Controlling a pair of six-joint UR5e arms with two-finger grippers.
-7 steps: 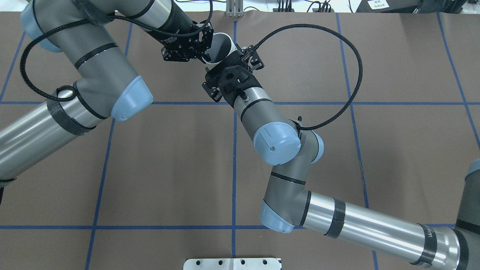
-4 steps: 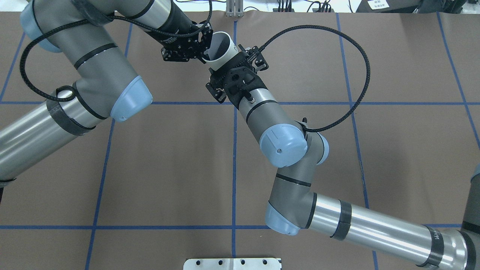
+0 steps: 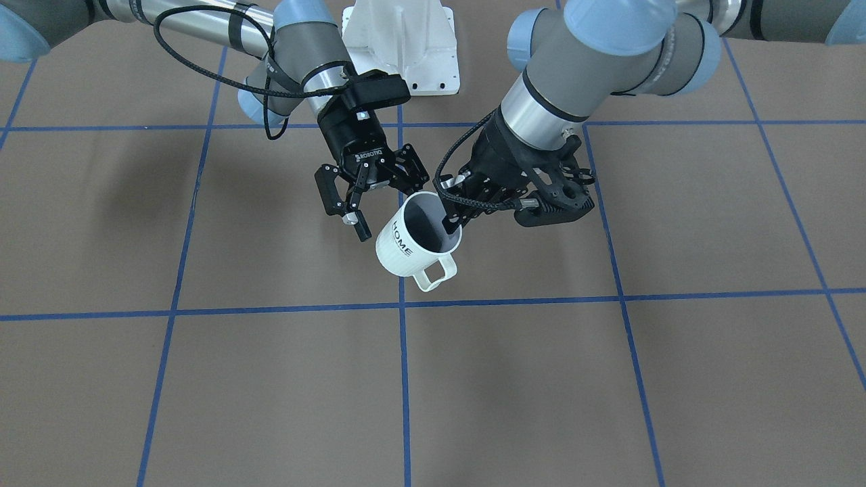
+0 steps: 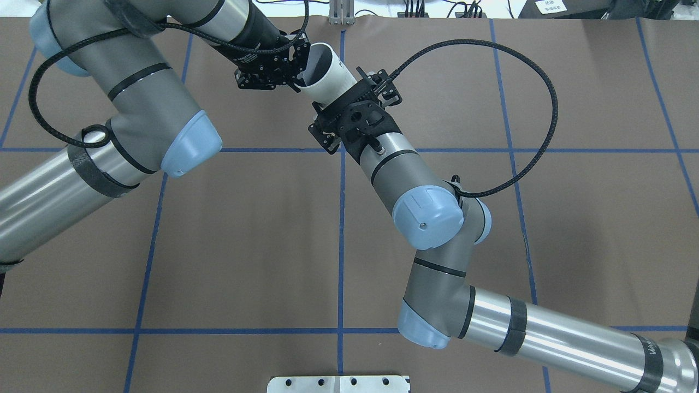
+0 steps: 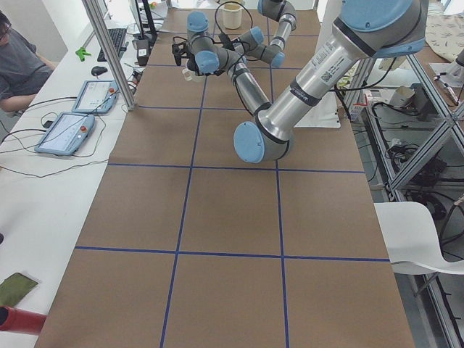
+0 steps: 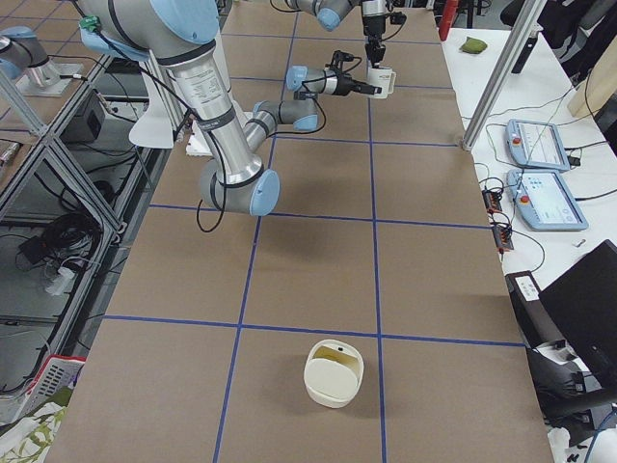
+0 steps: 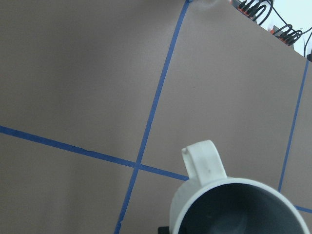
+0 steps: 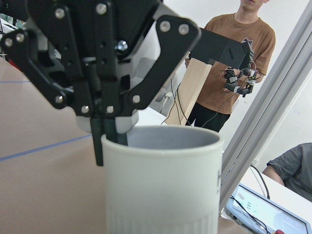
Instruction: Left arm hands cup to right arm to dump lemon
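My left tool is pinching the rim of the cup, one finger dipping inside. The cup is hanging tilted above the tabletop, black "HOME" showing on its side. My right tool, reading ROBOTIQ, is gaping wide just beside the cup's body. Blue tape lines are crossing beneath. A cream tub is sitting well apart. A person in a brown shirt is standing beyond.

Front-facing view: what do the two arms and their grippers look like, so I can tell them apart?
Both arms are silver-grey with pale-blue joint caps and a braided black cable. The left arm ends in a wide black open-frame left gripper with thin looped wires. The right arm ends in a boxy black right gripper marked ROBOTIQ.
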